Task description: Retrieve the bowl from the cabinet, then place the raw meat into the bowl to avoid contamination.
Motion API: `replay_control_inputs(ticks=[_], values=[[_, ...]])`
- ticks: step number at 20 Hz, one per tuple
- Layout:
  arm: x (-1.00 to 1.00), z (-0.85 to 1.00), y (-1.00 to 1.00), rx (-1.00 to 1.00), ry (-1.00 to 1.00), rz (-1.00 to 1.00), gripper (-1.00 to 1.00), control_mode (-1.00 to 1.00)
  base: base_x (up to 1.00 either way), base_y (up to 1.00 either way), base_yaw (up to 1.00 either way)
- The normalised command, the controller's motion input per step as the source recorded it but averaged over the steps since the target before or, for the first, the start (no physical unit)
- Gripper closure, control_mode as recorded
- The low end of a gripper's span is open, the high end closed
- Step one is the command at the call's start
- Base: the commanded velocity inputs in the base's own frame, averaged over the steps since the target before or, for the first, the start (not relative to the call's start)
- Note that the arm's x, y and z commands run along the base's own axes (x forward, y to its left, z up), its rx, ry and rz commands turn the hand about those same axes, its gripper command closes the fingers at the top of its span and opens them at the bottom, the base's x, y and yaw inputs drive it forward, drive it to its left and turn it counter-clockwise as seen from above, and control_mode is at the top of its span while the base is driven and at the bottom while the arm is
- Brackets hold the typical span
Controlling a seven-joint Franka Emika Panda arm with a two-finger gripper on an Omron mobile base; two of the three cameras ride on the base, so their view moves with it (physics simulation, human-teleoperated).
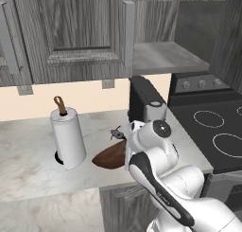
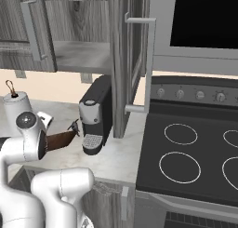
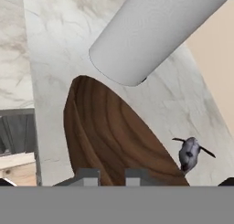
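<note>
**Wooden bowl pinched at its rim, down on the desk by the coffee machine**

My jaws are clenched on the near rim of the bowl point(image 3: 109, 136), one finger on each side of the wall; in the hand view my two fingertips point(image 3: 87, 176) stand at the bottom edge with the dark-brown wood grain spreading out just beyond them. The bowl is tilted, not flat: in the left base view it point(image 1: 109, 156) shows as a brown wedge low on the marble desk point(image 1: 33, 155), partly hidden behind my white arm.

I take the black coffee machine point(image 2: 95, 113) as my landmark. The bowl point(image 2: 59, 139) lies just to its left, in front of it and near its drip tray. The raw meat point(image 3: 188, 153), a small grey-purplish lump with thin pointed ends, lies on the desk just beside the bowl's rim, outside it, between the bowl and the coffee machine; whether it touches the rim I cannot tell. Farther left of the machine, beyond the bowl, stands the white paper-towel roll point(image 1: 69, 137), upright on its holder, near the bowl.

Above the coffee machine hangs the cabinet point(image 1: 80, 32), its door point(image 2: 132, 59) swung open and its plain grey shelf point(image 1: 165, 57) showing.
</note>
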Motion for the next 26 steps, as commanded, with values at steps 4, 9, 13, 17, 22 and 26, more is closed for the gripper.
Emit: replay_control_inputs(ticks=[4, 9, 13, 17, 22, 26], values=[[0.19, -0.57, -0.04, -0.03, 0.0, -0.06, 1.0, -1.0, 0.0, 0.0, 0.0], [0.11, -0.51, 0.0, 0.0, 0.0, -0.06, 1.0, -1.0, 0.0, 0.0, 0.0], [0.08, -0.5, -0.01, 0.0, 0.0, -0.06, 1.0, -1.0, 0.0, 0.0, 0.0], [0.13, -0.57, -0.12, 0.0, 0.05, -0.07, 1.0, -1.0, 0.0, 0.0, 0.0], [0.21, -0.65, -0.21, 0.0, 0.08, -0.06, 1.0, -1.0, 0.0, 0.0, 0.0], [0.31, -0.73, -0.32, 0.0, 0.11, -0.05, 1.0, -1.0, 0.0, 0.0, 0.0]])
